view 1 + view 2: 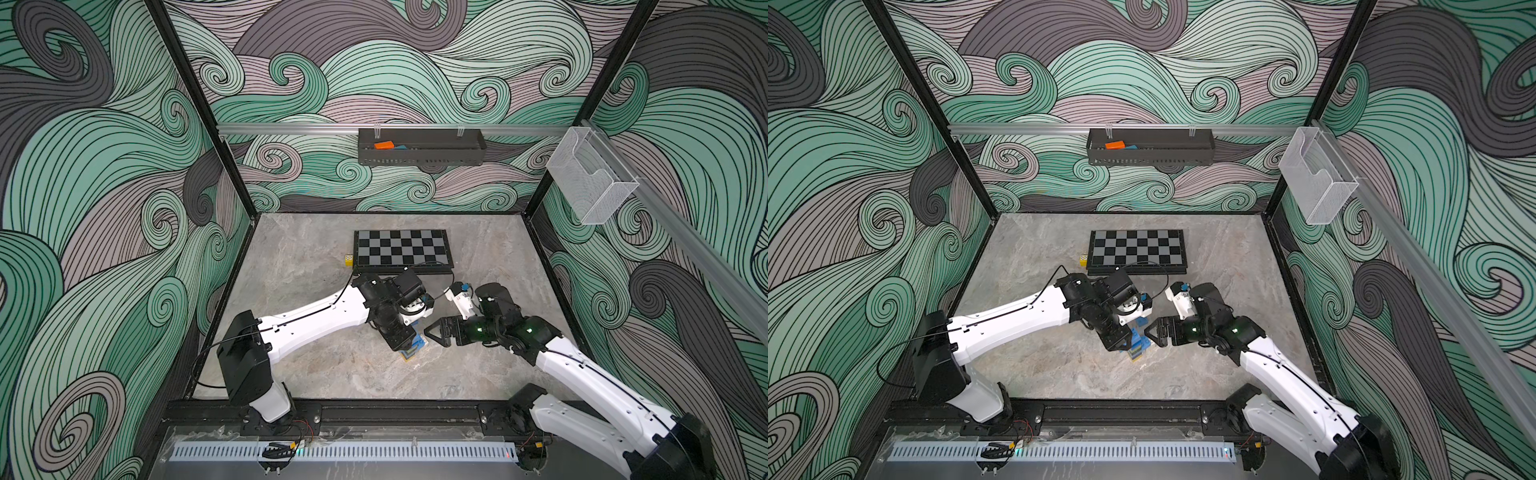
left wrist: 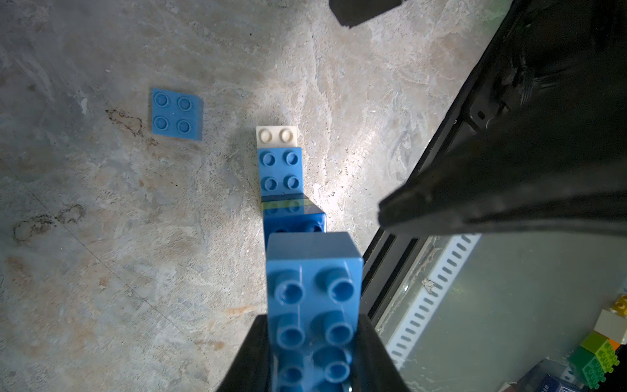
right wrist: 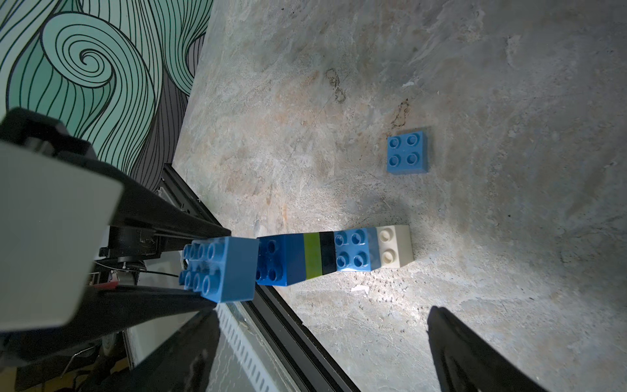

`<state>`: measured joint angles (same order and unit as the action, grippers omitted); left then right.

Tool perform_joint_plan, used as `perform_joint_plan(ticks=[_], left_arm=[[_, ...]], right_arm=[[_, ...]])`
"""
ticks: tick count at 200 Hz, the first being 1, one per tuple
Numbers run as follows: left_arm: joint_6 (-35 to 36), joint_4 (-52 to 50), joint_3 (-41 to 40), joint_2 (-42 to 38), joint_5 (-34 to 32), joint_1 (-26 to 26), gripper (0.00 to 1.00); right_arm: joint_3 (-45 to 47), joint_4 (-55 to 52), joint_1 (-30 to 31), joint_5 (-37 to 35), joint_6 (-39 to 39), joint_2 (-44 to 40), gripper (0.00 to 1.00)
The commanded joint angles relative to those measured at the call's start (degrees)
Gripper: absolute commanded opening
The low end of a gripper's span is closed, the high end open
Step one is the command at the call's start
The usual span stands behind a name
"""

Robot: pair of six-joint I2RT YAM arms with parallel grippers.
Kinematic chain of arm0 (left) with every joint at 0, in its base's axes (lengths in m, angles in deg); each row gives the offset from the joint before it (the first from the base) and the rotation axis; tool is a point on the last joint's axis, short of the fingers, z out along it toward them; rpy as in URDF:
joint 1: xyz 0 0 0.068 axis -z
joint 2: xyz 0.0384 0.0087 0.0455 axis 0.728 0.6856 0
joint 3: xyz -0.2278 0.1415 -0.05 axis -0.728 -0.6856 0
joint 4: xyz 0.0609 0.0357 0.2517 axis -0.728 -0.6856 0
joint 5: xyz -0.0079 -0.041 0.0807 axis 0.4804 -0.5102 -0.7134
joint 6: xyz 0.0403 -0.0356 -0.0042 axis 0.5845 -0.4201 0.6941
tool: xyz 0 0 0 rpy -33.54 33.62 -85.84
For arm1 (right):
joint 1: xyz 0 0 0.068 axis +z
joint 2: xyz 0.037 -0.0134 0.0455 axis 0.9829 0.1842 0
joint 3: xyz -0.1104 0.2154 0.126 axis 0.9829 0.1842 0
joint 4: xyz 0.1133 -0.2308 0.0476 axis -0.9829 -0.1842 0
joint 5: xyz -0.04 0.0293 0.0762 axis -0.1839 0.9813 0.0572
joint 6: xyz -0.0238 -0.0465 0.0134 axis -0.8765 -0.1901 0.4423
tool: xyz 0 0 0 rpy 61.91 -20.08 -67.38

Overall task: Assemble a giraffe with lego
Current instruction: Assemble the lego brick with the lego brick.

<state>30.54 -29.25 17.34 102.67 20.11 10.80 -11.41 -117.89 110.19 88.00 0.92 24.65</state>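
**Nearly finished: head brick held at the top of the giraffe's neck**

The left gripper [image 2: 312,322] pinches a long blue brick [image 2: 314,292] by its sides. The brick's free end is just beside the top of the giraffe [image 3: 327,253]; whether the two touch cannot be told. The giraffe stands on the table [image 3: 509,288] with a blue body brick, a white leg [image 3: 393,246] poking out beyond it, and a neck of black, lime green and dark blue layers. The right gripper [image 1: 434,332], jaws spread wide and holding nothing, hovers just beside the giraffe, opposite the left arm. A loose blue square brick [image 3: 407,152] lies well apart from the giraffe. By the look of it, the body and neck are built. Seating the head is left, and perhaps the loose square; a yellow leg is not clearly seen.
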Motion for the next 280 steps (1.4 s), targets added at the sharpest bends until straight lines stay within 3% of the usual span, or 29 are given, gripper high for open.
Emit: perform_joint_plan(ticks=[1, 105, 217, 280], left_arm=[[1.06, -1.34, 0.33, 1.27, -0.07, 0.40, 0.00], [1.76, -2.52, 2.82, 4.34, -1.04, 0.37, 0.00], [2.95, -4.07, 4.60, 5.63, -1.22, 0.40, 0.00], [4.71, -5.88, 5.70, 6.42, -2.18, 0.49, 0.00]], right_arm=[[0.91, 1.26, -0.26, 1.30, 0.68, 0.16, 0.98], [0.41, 4.37, 0.44, 3.14, 1.82, 3.98, 0.98], [1.03, 8.26, 5.03, 3.36, 3.43, 9.66, 0.98], [2.14, 5.29, 5.29, -1.22, 2.79, 10.81, 0.98]])
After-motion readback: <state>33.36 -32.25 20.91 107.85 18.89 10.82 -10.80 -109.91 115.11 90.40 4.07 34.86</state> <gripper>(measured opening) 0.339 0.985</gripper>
